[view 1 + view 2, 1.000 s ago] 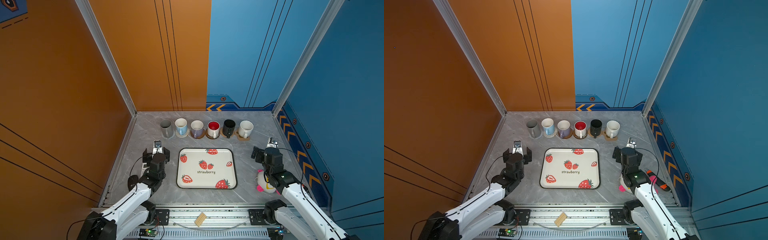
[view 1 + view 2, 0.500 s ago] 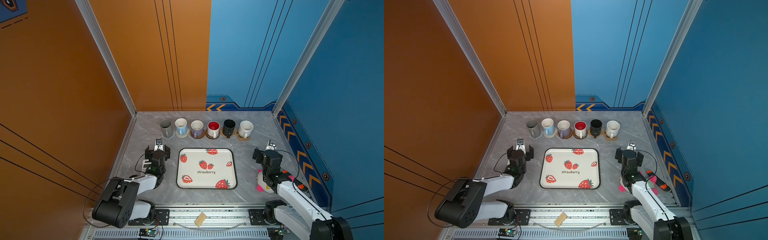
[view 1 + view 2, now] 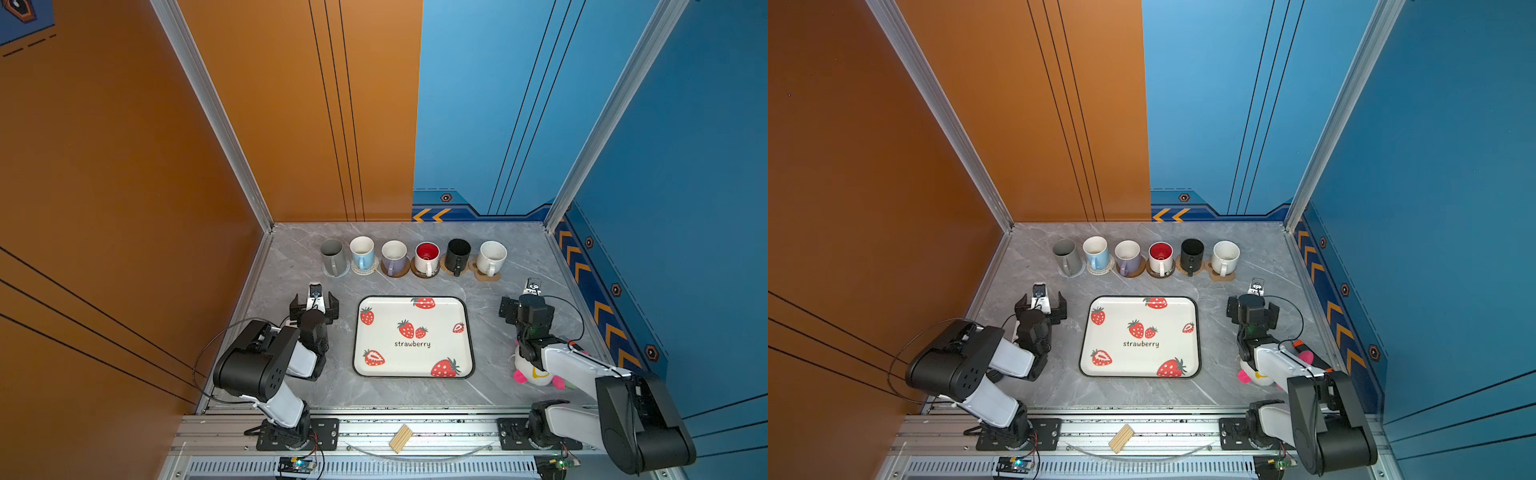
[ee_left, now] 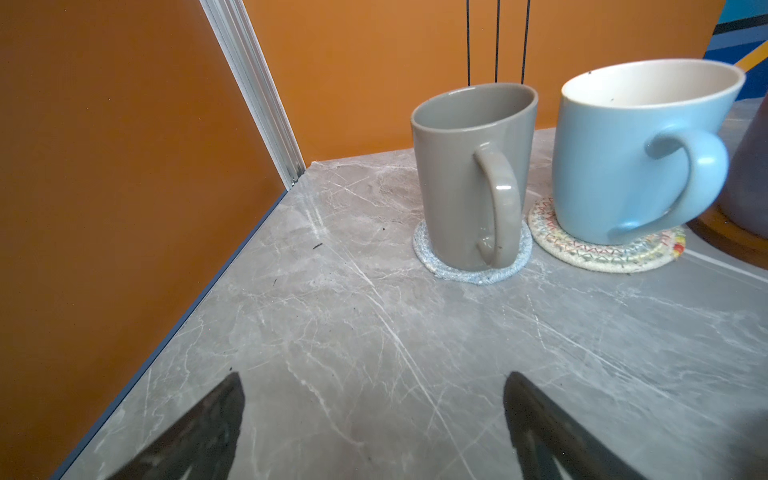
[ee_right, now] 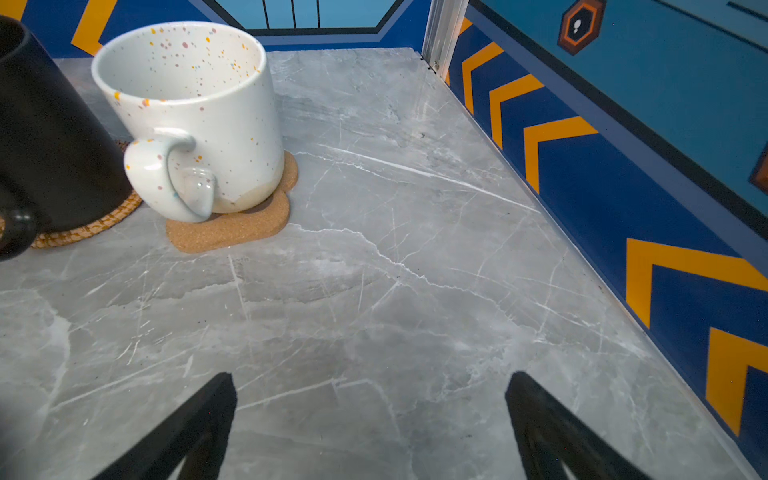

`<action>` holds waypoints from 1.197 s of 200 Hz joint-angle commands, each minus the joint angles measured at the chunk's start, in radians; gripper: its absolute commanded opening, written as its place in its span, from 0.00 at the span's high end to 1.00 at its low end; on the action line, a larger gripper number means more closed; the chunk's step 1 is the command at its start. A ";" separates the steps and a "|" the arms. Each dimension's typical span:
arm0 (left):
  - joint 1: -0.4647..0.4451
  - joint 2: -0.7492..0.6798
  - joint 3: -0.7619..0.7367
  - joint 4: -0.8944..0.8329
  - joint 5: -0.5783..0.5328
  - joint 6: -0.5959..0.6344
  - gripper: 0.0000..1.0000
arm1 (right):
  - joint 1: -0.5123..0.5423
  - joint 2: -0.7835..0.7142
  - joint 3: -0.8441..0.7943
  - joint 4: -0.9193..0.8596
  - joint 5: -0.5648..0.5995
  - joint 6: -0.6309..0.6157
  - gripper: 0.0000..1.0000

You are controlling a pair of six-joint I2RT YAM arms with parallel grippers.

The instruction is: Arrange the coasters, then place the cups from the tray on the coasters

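Note:
Six cups stand in a row at the back, each on a coaster: grey cup (image 3: 332,255) on a grey woven coaster (image 4: 465,272), blue cup (image 3: 362,252) on a cream coaster (image 4: 598,253), lilac cup (image 3: 394,257), red-inside cup (image 3: 427,257), black cup (image 3: 458,254) on rattan (image 5: 91,226), speckled cup (image 3: 492,257) on a paw-shaped coaster (image 5: 232,232). The strawberry tray (image 3: 436,316) lies bare in the middle. My left gripper (image 3: 314,305) (image 4: 374,376) hangs open left of the tray. Right of it, my right gripper (image 3: 528,305) (image 5: 370,374) is open. Both hold nothing.
A white and pink plush toy (image 3: 534,374) lies under my right arm near the front right. A small wooden piece (image 3: 401,437) rests on the front rail. An orange wall closes the left side and a blue wall the right.
Both arms have come down a little, elbows bent out to the sides. The grippers stayed open and almost where they were.

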 commanded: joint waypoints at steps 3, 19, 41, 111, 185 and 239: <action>0.008 0.009 0.006 0.061 0.040 0.000 0.02 | -0.012 0.047 0.039 0.104 -0.029 -0.011 0.00; 0.007 0.012 0.013 0.056 0.025 0.000 0.02 | -0.013 0.075 0.051 0.128 -0.042 -0.013 0.00; 0.012 -0.002 0.034 -0.004 0.017 -0.010 0.02 | -0.014 0.102 0.058 0.163 -0.053 -0.019 0.00; 0.047 -0.035 0.119 -0.208 0.024 -0.057 0.02 | -0.026 0.148 0.089 0.181 -0.170 -0.078 0.00; 0.050 -0.036 0.122 -0.216 0.027 -0.060 0.02 | -0.097 0.288 0.010 0.471 -0.273 -0.060 0.00; 0.049 -0.036 0.121 -0.216 0.027 -0.060 0.02 | -0.097 0.289 0.010 0.472 -0.270 -0.061 0.00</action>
